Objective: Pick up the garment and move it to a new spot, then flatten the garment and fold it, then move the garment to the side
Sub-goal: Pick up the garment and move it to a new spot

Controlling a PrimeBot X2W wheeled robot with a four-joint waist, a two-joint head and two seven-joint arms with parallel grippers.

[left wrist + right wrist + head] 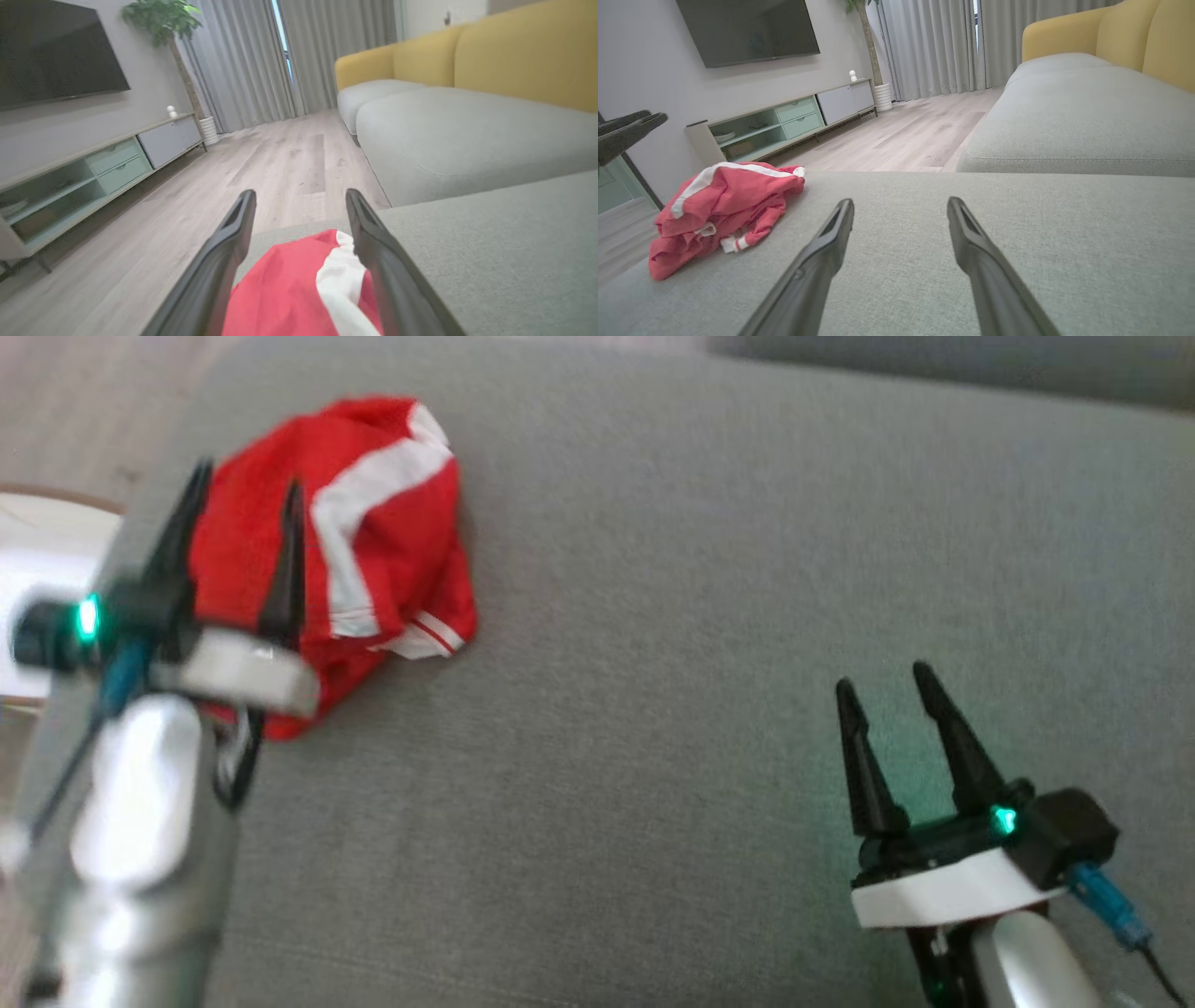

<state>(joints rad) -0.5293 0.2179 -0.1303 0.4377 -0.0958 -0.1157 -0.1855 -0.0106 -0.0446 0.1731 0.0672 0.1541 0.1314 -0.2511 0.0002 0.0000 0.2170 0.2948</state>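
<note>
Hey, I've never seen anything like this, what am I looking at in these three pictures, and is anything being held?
It's a two-armed robot. One picture looks down from its head; the other two come from cameras on its wrists, looking along the dark fingers. A crumpled red garment with white stripes lies on a grey cushion. The left end effector hovers open over the garment, fingers either side of it. The right end effector is open above bare cushion. Nothing is held yet.
</note>
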